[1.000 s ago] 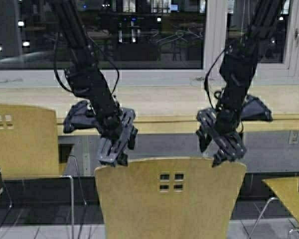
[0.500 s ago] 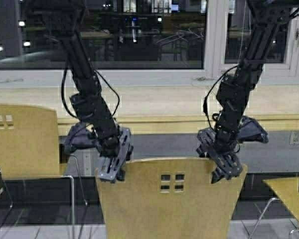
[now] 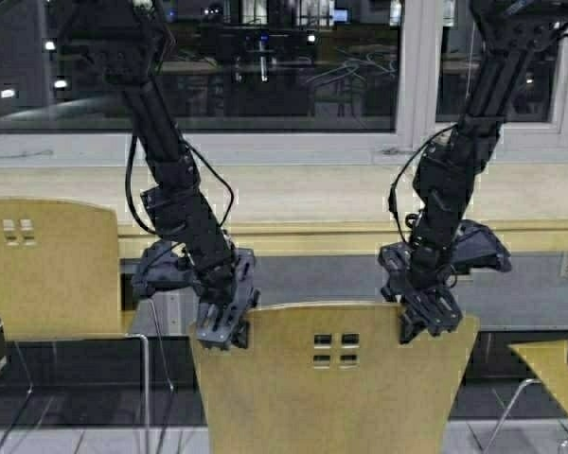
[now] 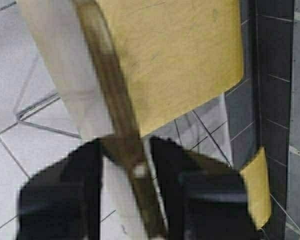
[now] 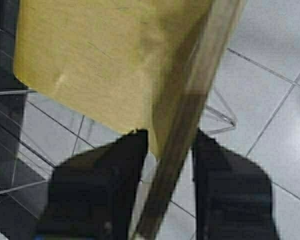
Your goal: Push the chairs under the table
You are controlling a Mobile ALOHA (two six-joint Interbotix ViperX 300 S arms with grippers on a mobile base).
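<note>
A tan plywood chair (image 3: pixel 331 378) with four small square cut-outs stands in front of me, its back facing me. The table (image 3: pixel 303 236), a long pale-wood counter with a yellow front edge, runs just behind it. My left gripper (image 3: pixel 222 323) is closed on the left end of the chair back's top edge. My right gripper (image 3: pixel 426 320) is closed on the right end. In the left wrist view the back's edge (image 4: pixel 110 100) passes between the left gripper (image 4: pixel 125 150) fingers. In the right wrist view the edge (image 5: pixel 190 100) passes between the right gripper (image 5: pixel 170 140) fingers.
A second tan chair (image 3: pixel 47 265) stands at the left with its back against the counter. Part of a third chair's seat (image 3: pixel 549 369) shows at the lower right. A window wall rises behind the counter. The floor is pale tile (image 5: pixel 275 60).
Both grippers have come down and forward over the top edge of the middle chair's back. The whole scene has shifted slightly to the right, so the robot has moved.
</note>
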